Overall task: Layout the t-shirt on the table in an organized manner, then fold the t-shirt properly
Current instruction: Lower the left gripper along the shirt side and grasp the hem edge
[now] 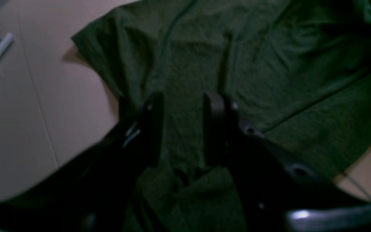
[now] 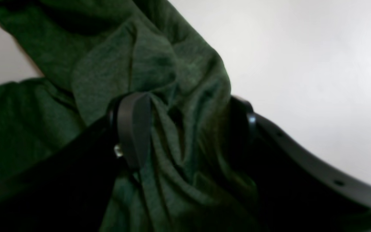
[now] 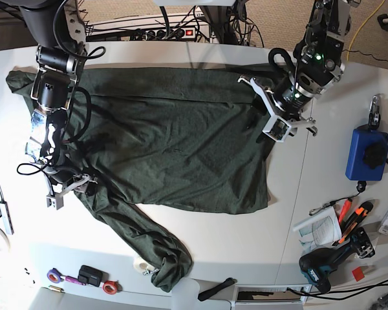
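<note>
- Already your right hand (image 2: 185, 129) stands with jaws wide, yet a bunched fold of the t-shirt (image 3: 181, 148) sits between its fingers (image 2: 134, 125); lift away now and the cloth may snag and drag.
- Your left hand (image 1: 182, 129) has jaws partly parted with fabric gathered between them; whether it truly pinches, I cannot tell, so a pull may slip.
- Farther off, the shirt lies spread on the bench (image 3: 246, 245), one sleeve (image 3: 149, 242) trailing crumpled toward the front edge; folding before straightening it would trap creases.
</note>
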Tool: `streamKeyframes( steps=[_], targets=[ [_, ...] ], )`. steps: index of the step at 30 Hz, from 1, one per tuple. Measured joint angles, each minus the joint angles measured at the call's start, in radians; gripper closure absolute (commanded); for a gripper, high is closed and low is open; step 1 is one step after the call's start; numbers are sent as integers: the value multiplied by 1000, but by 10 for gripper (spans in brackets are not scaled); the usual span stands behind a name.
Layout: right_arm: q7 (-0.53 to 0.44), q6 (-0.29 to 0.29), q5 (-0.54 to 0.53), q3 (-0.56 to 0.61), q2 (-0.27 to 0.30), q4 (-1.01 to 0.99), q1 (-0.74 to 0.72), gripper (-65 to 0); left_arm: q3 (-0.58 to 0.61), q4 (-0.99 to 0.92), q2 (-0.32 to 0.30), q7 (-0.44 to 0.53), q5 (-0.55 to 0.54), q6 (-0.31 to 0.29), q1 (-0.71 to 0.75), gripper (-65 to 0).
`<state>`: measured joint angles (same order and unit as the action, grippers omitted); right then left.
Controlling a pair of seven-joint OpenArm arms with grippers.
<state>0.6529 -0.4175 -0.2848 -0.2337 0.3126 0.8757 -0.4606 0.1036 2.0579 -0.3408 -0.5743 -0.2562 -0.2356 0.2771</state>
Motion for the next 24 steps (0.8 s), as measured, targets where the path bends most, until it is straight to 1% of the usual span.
streamKeyframes(
  steps=[6,8,11,13,17,19,24],
  targets=[
    [27,3,0,-76,1,107,3,-350,0,0,0,0,-3,0,-1,-216],
    [28,3,-3,-78,0,115,4,-350,0,0,0,0,-3,0,-1,-215],
    [55,3,0,-78,-1,114,16,-350,0,0,0,0,-3,0,-1,-215],
    [72,3,-25,-78,-1,114,21,-350,0,0,0,0,-3,0,-1,-215],
    [69,-13,-84,-78,-3,114,50,-350,0,0,0,0,-3,0,-1,-215],
    [70,-26,-83,-78,-3,114,71,-350,0,0,0,0,-3,0,-1,-215],
    [54,-28,-84,-78,-3,114,96,-345,0,0,0,0,-3,0,-1,-215]
  ],
)
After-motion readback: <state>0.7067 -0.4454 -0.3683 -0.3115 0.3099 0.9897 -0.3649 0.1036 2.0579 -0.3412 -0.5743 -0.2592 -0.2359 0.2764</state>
